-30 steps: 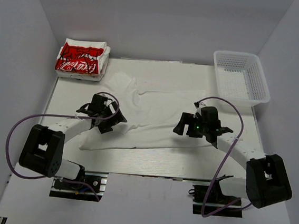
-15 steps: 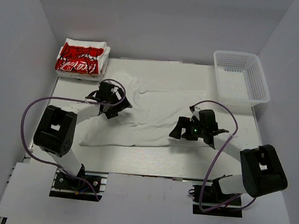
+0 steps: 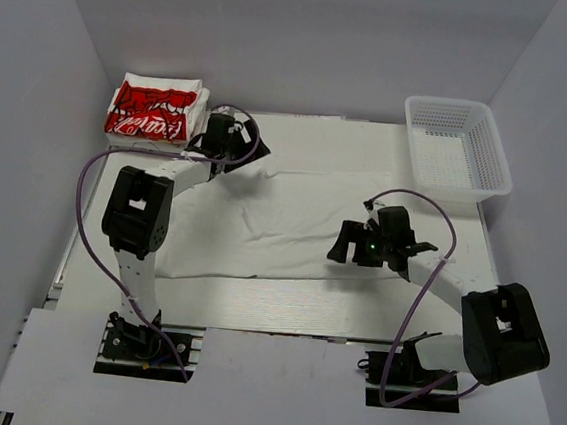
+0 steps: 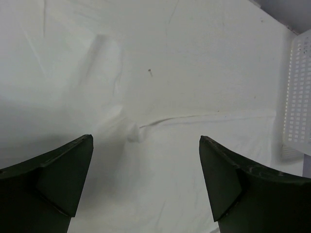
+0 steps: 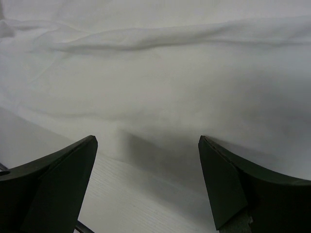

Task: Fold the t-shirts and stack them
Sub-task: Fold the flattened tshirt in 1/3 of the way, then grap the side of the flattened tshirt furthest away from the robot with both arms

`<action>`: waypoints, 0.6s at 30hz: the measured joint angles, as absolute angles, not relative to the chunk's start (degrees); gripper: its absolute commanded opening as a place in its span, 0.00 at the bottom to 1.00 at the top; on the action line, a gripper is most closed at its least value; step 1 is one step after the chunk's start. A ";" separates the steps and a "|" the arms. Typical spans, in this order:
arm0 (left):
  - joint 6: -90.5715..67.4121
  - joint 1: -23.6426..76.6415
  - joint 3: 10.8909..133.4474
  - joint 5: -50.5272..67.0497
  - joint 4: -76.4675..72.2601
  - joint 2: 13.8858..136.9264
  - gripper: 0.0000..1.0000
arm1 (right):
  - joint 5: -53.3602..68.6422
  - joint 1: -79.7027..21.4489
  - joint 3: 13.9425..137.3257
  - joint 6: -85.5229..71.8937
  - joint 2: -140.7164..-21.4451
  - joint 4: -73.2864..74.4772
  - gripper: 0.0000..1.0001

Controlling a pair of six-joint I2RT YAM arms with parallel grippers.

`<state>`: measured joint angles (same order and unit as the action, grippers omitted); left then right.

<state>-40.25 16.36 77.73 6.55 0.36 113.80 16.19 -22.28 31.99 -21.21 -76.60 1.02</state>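
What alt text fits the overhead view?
A plain white cotton t-shirt lies spread on a white table. The left gripper is near a folded red-printed t-shirt stack; the right gripper is over the shirt's near edge.

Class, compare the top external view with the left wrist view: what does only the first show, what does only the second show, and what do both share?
Only the top external view: the folded stack of red-printed t-shirts at the far left corner, and the right end effector, open, over the near edge of the plain white t-shirt.
Only the left wrist view: a small dark mark on the white table.
Both: that white t-shirt spread out, the white mesh basket, and the open left end effector.
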 measured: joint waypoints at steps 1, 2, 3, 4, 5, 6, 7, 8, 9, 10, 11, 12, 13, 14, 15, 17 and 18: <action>-39.16 16.36 78.94 6.46 0.86 113.95 1.00 | 14.90 -22.26 32.71 -21.19 -76.25 2.33 0.90; -37.89 16.36 80.23 6.11 1.63 113.91 1.00 | 13.15 -22.26 33.89 -21.19 -75.99 3.92 0.90; -36.84 16.36 81.25 5.06 2.11 113.80 1.00 | 11.22 -22.26 35.27 -21.21 -75.83 5.28 0.90; -35.64 16.36 82.39 3.86 2.68 113.80 1.00 | 9.47 -22.26 36.67 -21.23 -75.79 6.42 0.90; -34.37 16.36 83.55 2.35 3.40 113.78 1.00 | 7.18 -22.26 38.33 -21.37 -75.79 7.46 0.90; -32.69 16.36 84.73 1.28 4.05 113.82 1.00 | 4.75 -22.24 39.83 -21.69 -75.79 8.10 0.90; -30.83 16.36 86.39 0.36 5.08 114.24 1.00 | 2.15 -22.24 41.52 -22.11 -75.81 9.04 0.90; -29.17 16.36 89.47 -0.93 7.33 115.26 1.00 | -0.47 -22.20 43.24 -22.50 -76.05 10.35 0.90; -27.90 16.38 95.00 -2.76 10.92 117.62 1.00 | -3.25 -22.20 45.25 -23.03 -76.55 11.51 0.90; -26.81 16.43 101.80 -4.45 14.09 120.95 1.00 | -6.04 -22.20 47.62 -23.64 -77.52 12.91 0.90; -25.89 16.43 109.27 -6.52 16.69 124.99 1.00 | -8.73 -22.20 50.15 -24.08 -78.74 14.24 0.90; -25.21 16.38 116.03 -8.38 18.94 128.73 1.00 | -11.00 -22.20 52.47 -24.47 -80.12 15.09 0.90; -24.34 16.29 122.17 -10.11 20.71 132.38 1.00 | -12.84 -22.20 54.28 -24.82 -81.25 15.62 0.90; -23.62 16.21 126.19 -11.73 22.15 135.13 1.00 | -14.41 -22.17 55.90 -25.06 -82.21 16.36 0.90; -22.72 16.08 128.66 -13.47 23.03 137.51 1.00 | -15.66 -22.13 57.06 -25.26 -83.05 16.75 0.90; -21.28 15.88 130.08 -16.86 23.97 140.64 1.00 | -17.37 -22.11 58.28 -25.45 -84.18 17.43 0.90; -20.71 15.86 130.19 -18.52 24.25 142.15 1.00 | -17.93 -22.11 58.59 -25.52 -84.71 17.74 0.90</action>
<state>-20.71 15.86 130.19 -18.52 24.25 142.15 -17.93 -22.11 58.59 -25.52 -84.71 17.74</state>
